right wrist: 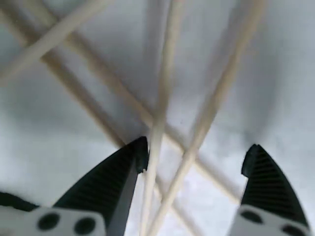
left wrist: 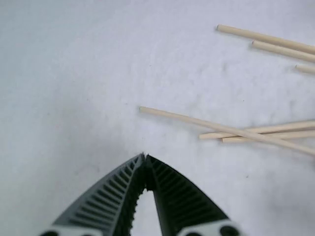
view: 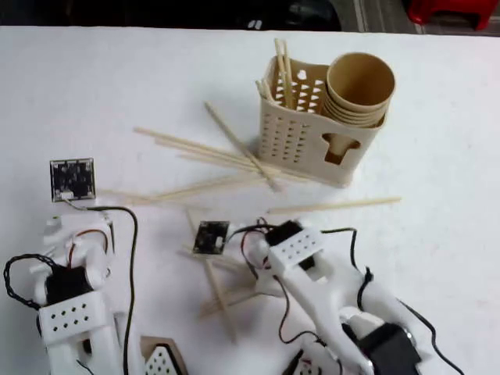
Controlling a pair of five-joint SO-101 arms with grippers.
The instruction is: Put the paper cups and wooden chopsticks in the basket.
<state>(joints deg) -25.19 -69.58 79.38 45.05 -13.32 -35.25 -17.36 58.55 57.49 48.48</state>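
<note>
Where the table [view: 117,78] nears its far edge, basket [view: 293,141]: upright, holding stacked paper cups [view: 359,82] and chopsticks [view: 283,66].
Loose chopsticks [view: 195,148]: scattered mid-table.
Left gripper [left wrist: 145,157]: fingers pressed together over bare table.
Right gripper [right wrist: 197,150]: spread, straddling crossed chopsticks [right wrist: 162,98].
Room: dark floor [view: 156,12], red object [view: 449,9] beyond.

No legible text, number, brand or label is seen in any view. The only sign-like mark is a heart-shaped cut-out [view: 301,76] in the upper wall of the basket [view: 293,137].
</note>
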